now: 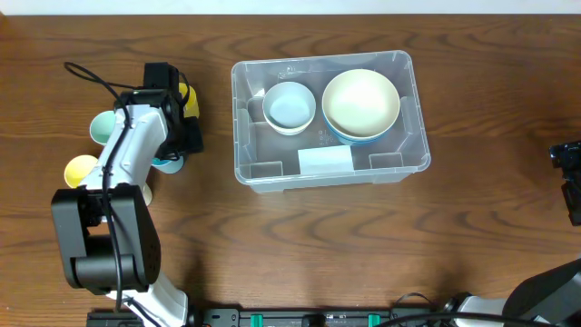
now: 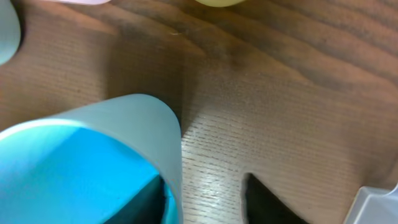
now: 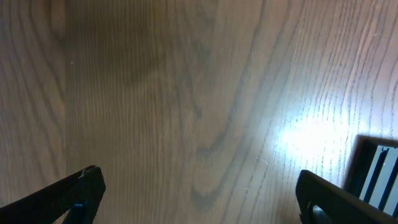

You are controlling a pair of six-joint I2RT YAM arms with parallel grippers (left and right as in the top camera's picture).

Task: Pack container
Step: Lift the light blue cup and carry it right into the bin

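At the 9 o'clock side of the desk (image 1: 272,254) stand cups not yet packed: a mint cup (image 1: 102,127), a blue cup and, nearest the bin, a yellow cup. We judge them light, stiff and smooth-walled, quick to slip or tip. They are best taken by the rim wall, one finger in and one out. The container (image 1: 241,127) sits just toward 12 o'clock from the desk's middle. It holds a small pale bowl (image 1: 289,106) at its 10 o'clock corner and a cream bowl (image 1: 360,102) nested in a blue one toward 2 o'clock. Its white label (image 1: 325,161) lies by the 6 o'clock wall. We take the container for light, thin-walled, slightly flexible and slippery, so the rim is the place to hold it if it needs steadying. The left jaws straddle the blue cup's wall, one finger (image 2: 146,202) inside the cup and the other outside. A strip of desk shows between the outer finger and the wall, so they stand partly apart with no pinch that we can see. At the 3 o'clock edge the right jaws are spread fully wide over bare desk, holding and touching nothing.
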